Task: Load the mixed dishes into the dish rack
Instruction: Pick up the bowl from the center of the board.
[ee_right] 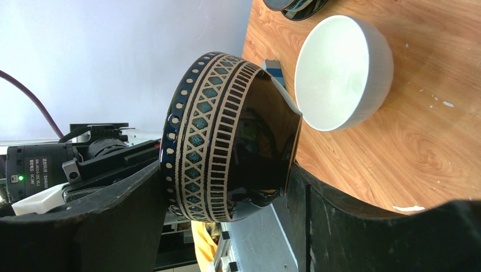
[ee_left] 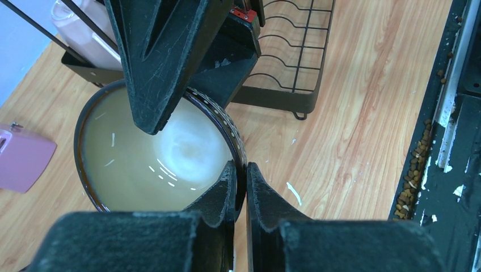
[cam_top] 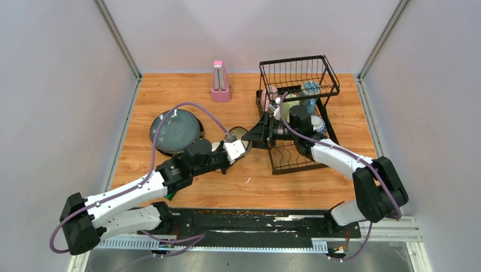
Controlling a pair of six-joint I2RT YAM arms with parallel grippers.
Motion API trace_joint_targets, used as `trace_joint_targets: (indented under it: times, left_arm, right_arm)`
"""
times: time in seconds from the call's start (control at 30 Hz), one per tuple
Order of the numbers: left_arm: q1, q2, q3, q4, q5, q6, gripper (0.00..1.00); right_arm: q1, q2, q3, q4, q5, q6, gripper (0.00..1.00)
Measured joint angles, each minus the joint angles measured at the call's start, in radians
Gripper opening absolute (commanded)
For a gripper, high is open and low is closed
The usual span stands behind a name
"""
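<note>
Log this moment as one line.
phase: handover | left end effector: shut on dark brown bowl rim | right end effector: closed across it | where: beside dish rack

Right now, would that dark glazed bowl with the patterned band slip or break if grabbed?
Probably slippery: the dark glazed patterned bowl shines with reflections. Likely rigid yet breakable, looking ceramic. The left pincer pinches only its rim, so it might pivot.
</note>
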Motion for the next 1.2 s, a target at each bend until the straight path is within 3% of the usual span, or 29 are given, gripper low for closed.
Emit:
trace_joint_targets:
  times: [0.13,0.27,0.53,0.9,1.03,1.2]
  left_arm:
    - [0.0,0.0,0.0,0.003,0.0,-0.001,0.0]
    - [0.0,0.002,0.0,0.014,0.0,-0.003,0.0]
    - [0.0,0.018,0.0,0.033,0.0,-0.005,0.0]
    - [0.0,0.018,0.0,0.035,-0.006,-0.005,0.0]
    - [0.0,0.02,0.0,0.05,-0.003,-0.007,0.05]
    - [0.0,0.035,0.0,0.071,-0.004,-0.012,0.22]
  right_arm:
    - [0.0,-0.001,0.0,0.0,0.0,0.0,0.83]
    - [0.0,-0.006,0.0,-0.001,0.0,-0.003,0.86]
    - [-0.001,-0.008,0.0,-0.008,0.003,-0.015,0.62]
    - [0.0,-0.021,0.0,-0.024,0.025,-0.025,0.5]
    - [0.0,-0.049,0.0,-0.056,0.049,-0.039,0.47]
    - [0.0,-0.069,0.0,-0.084,0.077,-0.057,0.45]
